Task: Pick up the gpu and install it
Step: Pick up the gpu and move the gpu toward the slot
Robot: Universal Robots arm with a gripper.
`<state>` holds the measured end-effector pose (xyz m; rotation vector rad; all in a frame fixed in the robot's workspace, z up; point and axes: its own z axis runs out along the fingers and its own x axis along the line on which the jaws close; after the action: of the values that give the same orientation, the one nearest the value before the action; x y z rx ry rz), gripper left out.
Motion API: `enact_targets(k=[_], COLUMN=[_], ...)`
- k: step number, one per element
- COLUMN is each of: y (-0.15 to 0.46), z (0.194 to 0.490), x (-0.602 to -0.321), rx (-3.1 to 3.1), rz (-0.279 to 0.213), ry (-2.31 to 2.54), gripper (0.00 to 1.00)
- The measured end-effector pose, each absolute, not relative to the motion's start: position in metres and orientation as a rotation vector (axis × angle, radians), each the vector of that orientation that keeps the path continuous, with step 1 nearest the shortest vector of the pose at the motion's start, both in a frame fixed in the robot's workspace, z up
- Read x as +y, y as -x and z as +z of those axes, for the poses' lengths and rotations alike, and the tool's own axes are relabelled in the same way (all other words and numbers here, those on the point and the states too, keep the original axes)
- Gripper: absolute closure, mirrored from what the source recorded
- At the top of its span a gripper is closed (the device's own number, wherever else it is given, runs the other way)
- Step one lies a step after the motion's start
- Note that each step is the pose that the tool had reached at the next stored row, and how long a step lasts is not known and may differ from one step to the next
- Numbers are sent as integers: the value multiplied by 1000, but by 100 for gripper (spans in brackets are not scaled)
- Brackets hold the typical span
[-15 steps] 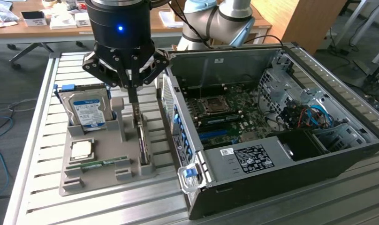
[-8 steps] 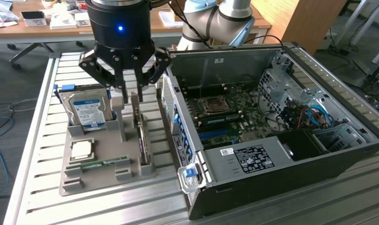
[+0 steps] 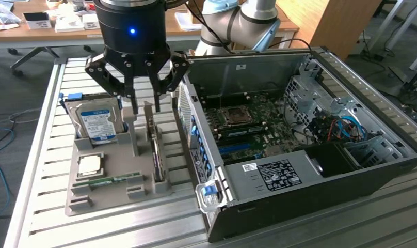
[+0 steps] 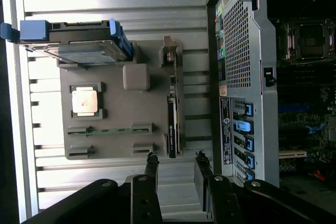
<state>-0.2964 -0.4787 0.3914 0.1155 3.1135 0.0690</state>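
Gpu: stands on edge in a slot of the grey tray on the table, just beside the open computer case. Looks light and stiff but fragile, with exposed components; probably best taken gently by the thin board's flat sides near the upper edge. Claw: released, fingers parted to either side of the card's end, grasping nothing, no contact visible.

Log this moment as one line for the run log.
gripper: open, above gpu | gpu: on edge in gray holder, not held | computer case: side open, gpu not installed
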Motion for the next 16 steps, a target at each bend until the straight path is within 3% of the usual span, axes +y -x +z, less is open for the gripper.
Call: enact_targets(k=[16], y=[296], z=[378], x=[-479], rx=[3114], rz=[70], ry=[-116], gripper=[58])
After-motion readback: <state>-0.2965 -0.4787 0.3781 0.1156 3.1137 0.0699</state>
